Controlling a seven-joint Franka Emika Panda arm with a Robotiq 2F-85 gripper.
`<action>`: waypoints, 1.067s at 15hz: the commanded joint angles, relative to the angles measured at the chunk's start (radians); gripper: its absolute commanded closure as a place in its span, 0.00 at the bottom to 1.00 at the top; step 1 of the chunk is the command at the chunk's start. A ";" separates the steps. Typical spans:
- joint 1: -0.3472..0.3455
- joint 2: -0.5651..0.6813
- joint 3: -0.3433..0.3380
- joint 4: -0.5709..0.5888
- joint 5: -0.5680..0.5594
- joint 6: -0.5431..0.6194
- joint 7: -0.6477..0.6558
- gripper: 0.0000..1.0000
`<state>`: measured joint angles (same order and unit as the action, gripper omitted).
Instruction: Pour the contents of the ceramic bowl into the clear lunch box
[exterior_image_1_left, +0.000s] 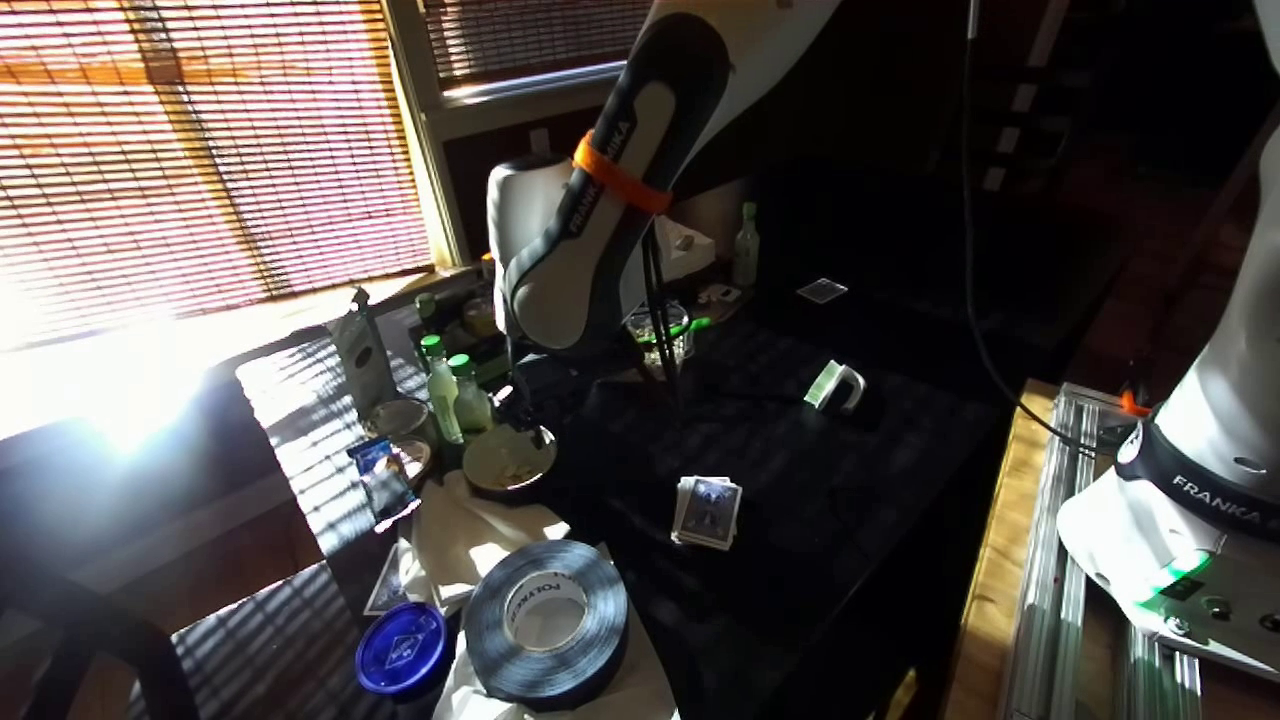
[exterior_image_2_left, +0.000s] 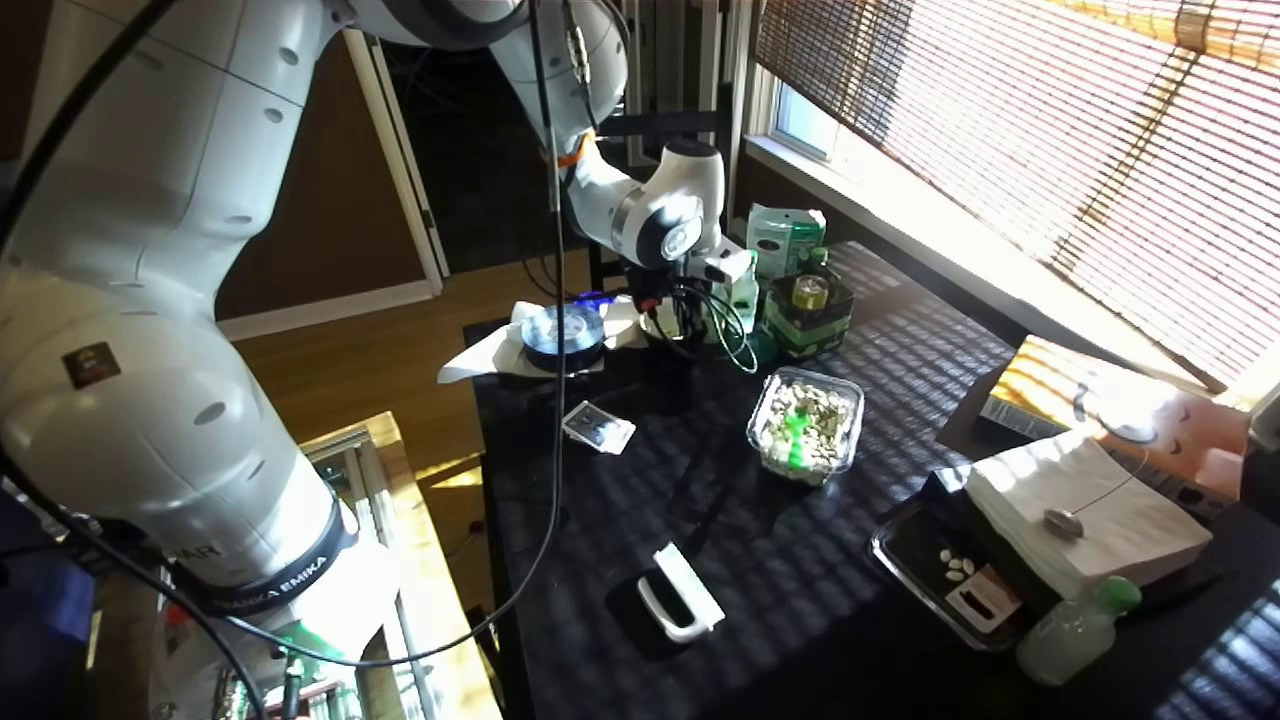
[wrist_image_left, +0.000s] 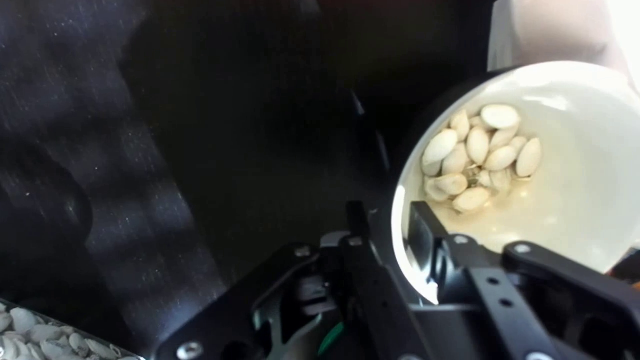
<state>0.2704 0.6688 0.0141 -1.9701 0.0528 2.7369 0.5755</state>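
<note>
One heap of seeds (wrist_image_left: 480, 155) lies in the ceramic bowl (wrist_image_left: 575, 195), just under the gripper (wrist_image_left: 389, 220), whose fingers (wrist_image_left: 422, 237) stand apart astride the rim (no grip yet, I judge). Remaining: clamp, lift, pour into the clear lunch box (exterior_image_2_left: 856, 430), well apart from the gripper.

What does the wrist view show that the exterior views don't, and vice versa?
Only the wrist view: the pincer clearly astride the rim of the ceramic bowl, one finger over its inside, the other outside, and the bowl's seeds one by one.

Only the exterior views: window blinds, a tape roll, a blue lid and a stack of cards.

Shared: the bowl, and the clear lunch box of seeds, which the wrist view catches only in part.
</note>
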 joint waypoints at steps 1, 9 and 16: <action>-0.010 0.014 0.008 0.033 0.033 -0.032 -0.055 0.99; -0.112 -0.114 0.060 -0.018 0.044 -0.179 -0.293 0.98; -0.185 -0.272 0.015 -0.125 0.098 -0.150 -0.259 0.98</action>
<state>0.0960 0.4994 0.0541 -2.0068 0.0989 2.5379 0.2574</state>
